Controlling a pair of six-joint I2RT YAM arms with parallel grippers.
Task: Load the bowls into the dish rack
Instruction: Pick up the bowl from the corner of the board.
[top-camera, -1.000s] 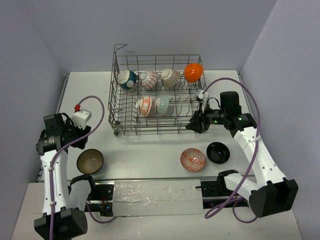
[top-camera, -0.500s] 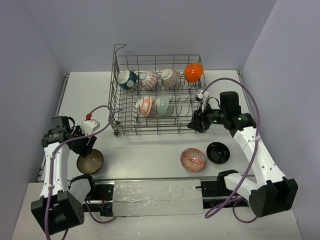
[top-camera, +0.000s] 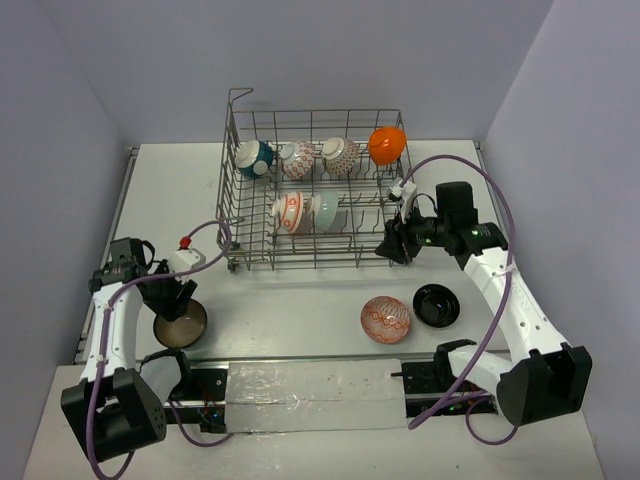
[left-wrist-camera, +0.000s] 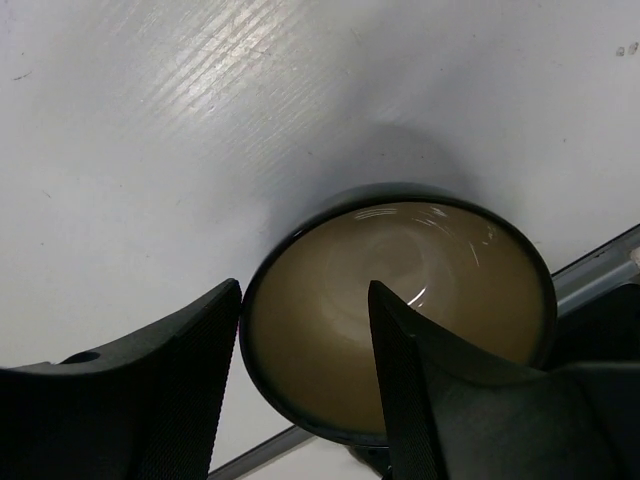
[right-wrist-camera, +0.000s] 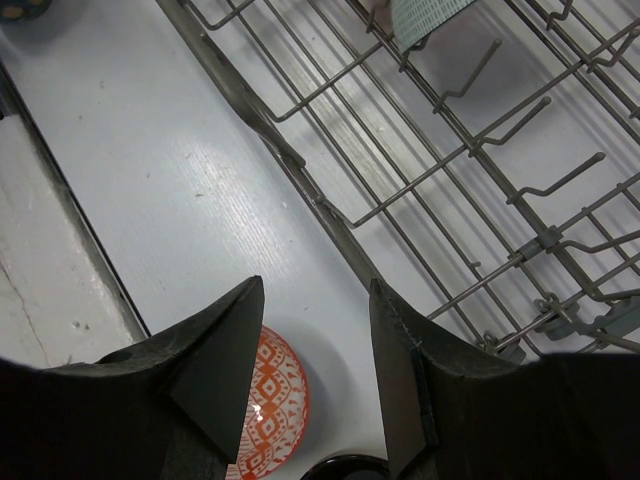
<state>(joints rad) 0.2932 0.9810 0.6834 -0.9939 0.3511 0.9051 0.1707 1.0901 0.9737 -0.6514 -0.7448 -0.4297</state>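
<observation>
We see a round brown bowl, glossy inside, dark-rimmed. Our left gripper straddles its rim, half open. The right gripper is half open, empty.

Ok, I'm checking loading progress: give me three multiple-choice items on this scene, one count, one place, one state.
1. How many bowls sit in the dish rack? A four; B six; C eight.
2. Where is the brown bowl? A on the table, at the left pincer; B in the rack; C inside another bowl.
3. The right pincer is: A shut on a bowl; B shut on a wire; C open, empty.
Answers: 1 B, four in the back row, two in front. 2 A, its rim lies between the open jaws. 3 C, its jaws stand apart around nothing.
</observation>
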